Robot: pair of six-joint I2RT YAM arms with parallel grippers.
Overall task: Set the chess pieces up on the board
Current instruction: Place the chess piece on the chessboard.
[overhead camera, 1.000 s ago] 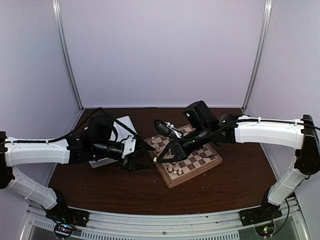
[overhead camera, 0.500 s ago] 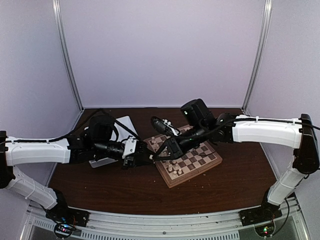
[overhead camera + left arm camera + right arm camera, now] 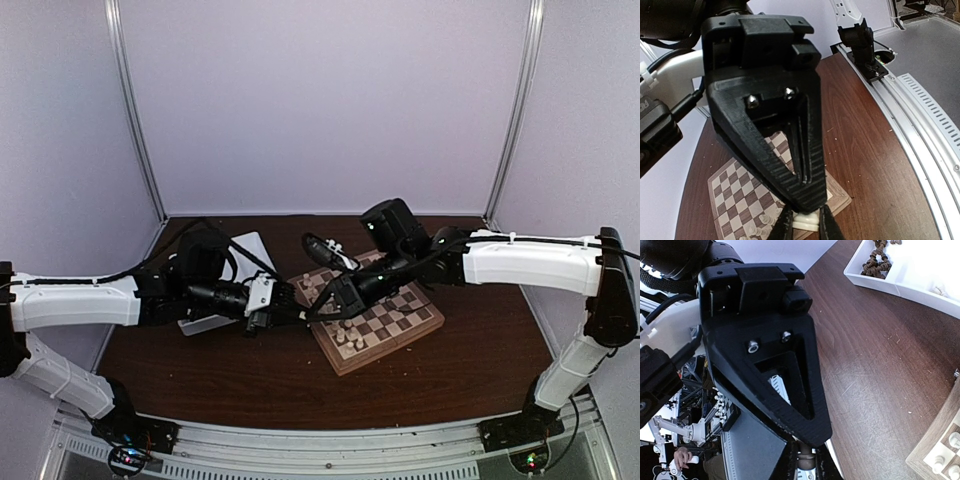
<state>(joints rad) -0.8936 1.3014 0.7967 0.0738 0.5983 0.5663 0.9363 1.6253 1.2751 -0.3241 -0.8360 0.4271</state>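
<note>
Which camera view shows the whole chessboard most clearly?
The top external view: the board lies almost whole there, only partly under the right arm. The left wrist view shows one part of it; the right wrist view, only a corner.

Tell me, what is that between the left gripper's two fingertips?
A cream-white chess piece, hemmed in by both fingers; the left wrist view shows it.
</note>
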